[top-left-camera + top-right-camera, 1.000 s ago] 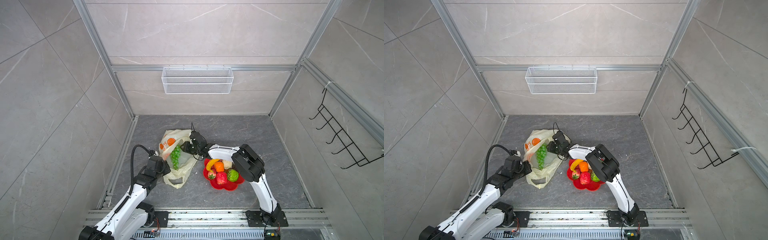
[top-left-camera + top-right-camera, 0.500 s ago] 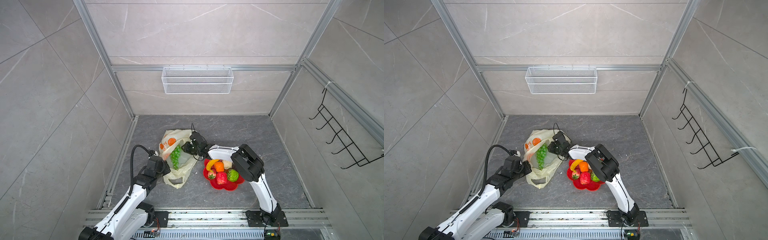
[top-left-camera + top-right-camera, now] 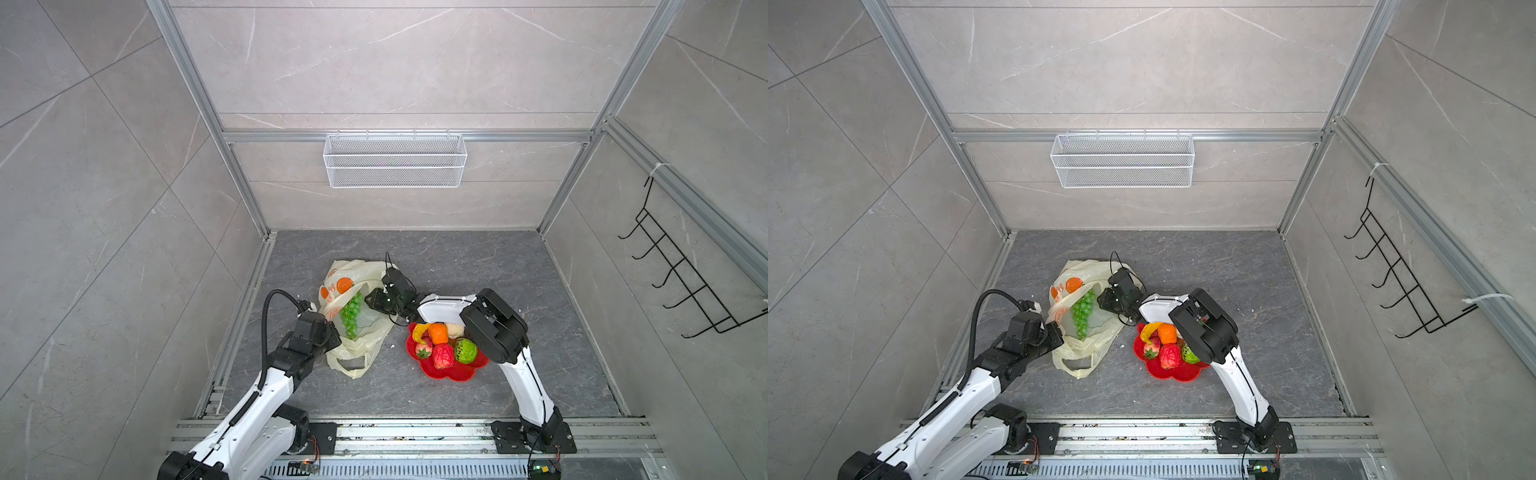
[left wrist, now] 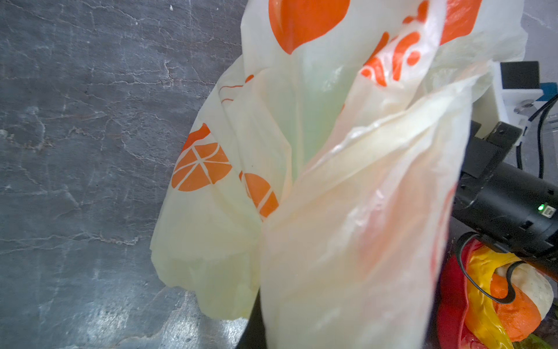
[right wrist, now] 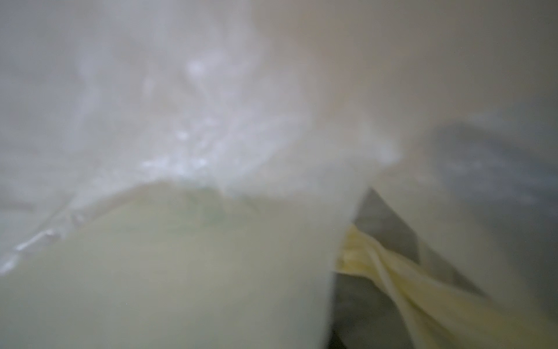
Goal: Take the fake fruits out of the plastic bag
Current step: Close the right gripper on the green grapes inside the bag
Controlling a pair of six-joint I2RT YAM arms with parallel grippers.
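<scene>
Right gripper [image 3: 372, 300] sits at the mouth of the plastic bag [image 3: 359, 271], nose toward the green grapes [image 3: 351, 314] — best to slide in under the film and pinch the bunch itself, not the plastic; how wide its jaws stand I cannot tell, its wrist view is all blurred film; left gripper [image 3: 331, 332] is clamped tight on the bag's near edge, propping the mouth up; the grapes lie inside the bag — the other fake fruits [image 3: 442, 347] sit piled in the red dish [image 3: 455, 374] just beside it
</scene>
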